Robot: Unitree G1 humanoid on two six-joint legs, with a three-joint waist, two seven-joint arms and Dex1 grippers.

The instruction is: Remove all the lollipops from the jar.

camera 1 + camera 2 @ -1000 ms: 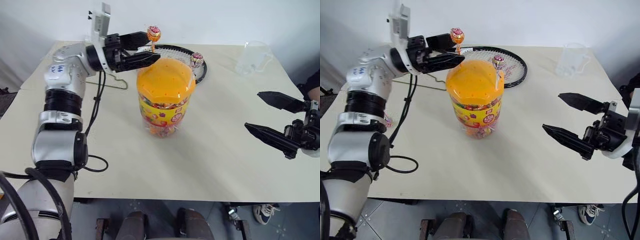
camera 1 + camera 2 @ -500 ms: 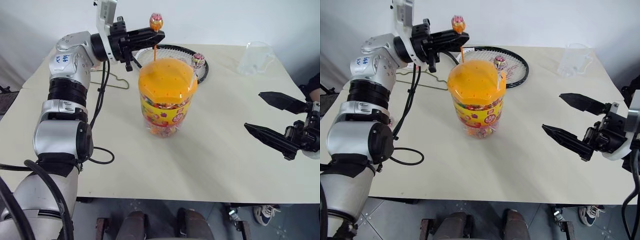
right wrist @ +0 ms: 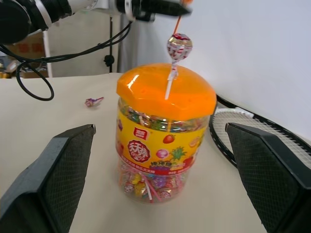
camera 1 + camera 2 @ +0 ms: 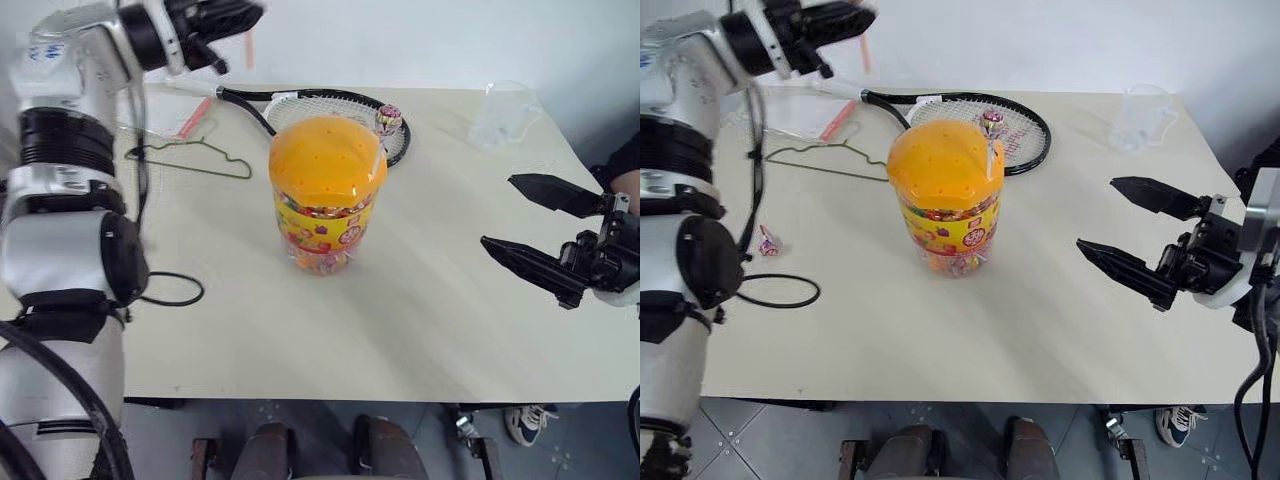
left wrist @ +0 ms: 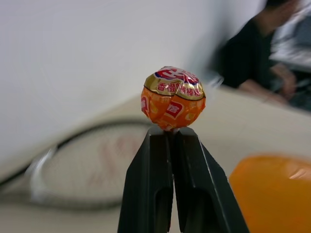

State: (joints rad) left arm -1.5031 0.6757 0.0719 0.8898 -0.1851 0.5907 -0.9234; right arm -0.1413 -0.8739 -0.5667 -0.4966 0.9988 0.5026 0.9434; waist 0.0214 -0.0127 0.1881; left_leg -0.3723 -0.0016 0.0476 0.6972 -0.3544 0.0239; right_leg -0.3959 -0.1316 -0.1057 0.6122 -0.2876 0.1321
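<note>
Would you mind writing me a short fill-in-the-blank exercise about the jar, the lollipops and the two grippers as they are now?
1. The left gripper is shut on the stick of the ____ lollipop.
2. One lollipop stands in the jar's ____ lid.
3. The right gripper's jaws are ____.
4. A purple-wrapped lollipop lies on the ____ beside a black cable.

Missing words: orange; orange; open; table

My jar stands on the surface. A lollipop sticks up from its orange lid. My right tool is wide open, well apart from the jar. A racket lies behind.
</note>
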